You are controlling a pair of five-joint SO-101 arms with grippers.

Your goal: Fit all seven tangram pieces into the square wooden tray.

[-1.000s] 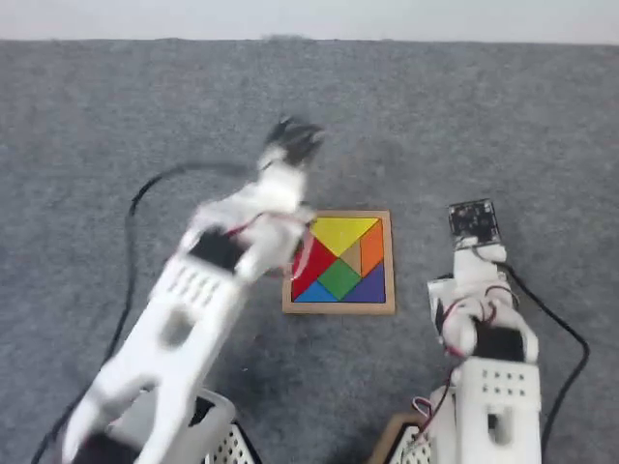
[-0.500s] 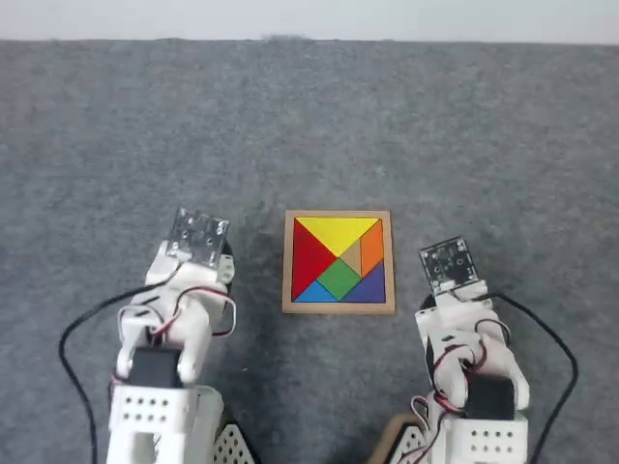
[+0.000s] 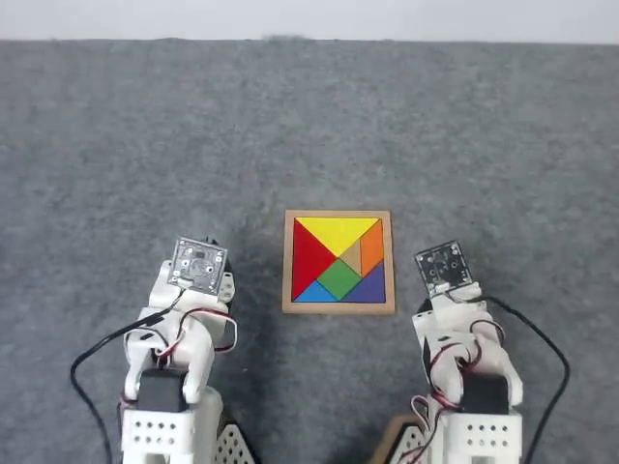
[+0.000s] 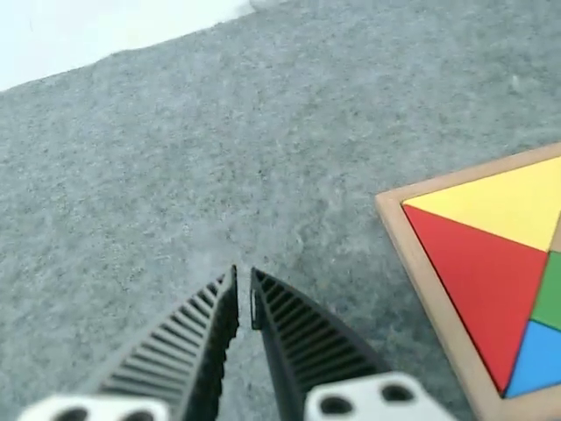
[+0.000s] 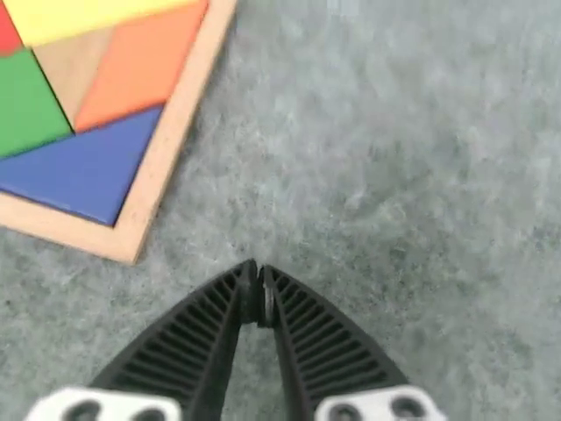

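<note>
The left arm (image 3: 179,338) sits at the near edge of the grey felt-covered tabletop (image 3: 145,145), just left of the tray and not touching it. In the left wrist view, the left end effector (image 4: 244,285) is closed with only a sliver between its ribbed black fingers (image 4: 188,342). It holds nothing and hangs above bare felt.

The square wooden tray (image 3: 338,307) lies flat between the 2 arms. Inside it are a yellow triangle (image 3: 338,235) along the far side and a red triangle (image 3: 309,259) on the left. A green square (image 3: 339,278) sits in the middle, with a small blue triangle (image 3: 311,293) at the near left corner. A tan triangle (image 3: 352,257), an orange piece (image 3: 372,246) and a dark blue piece (image 3: 369,286) take up the right. The 7 pieces sit edge to edge.

The right arm (image 3: 469,358) stands just right of the tray. The right end effector (image 5: 259,276) is closed and empty over the felt, near the tray's corner (image 5: 131,250).
</note>
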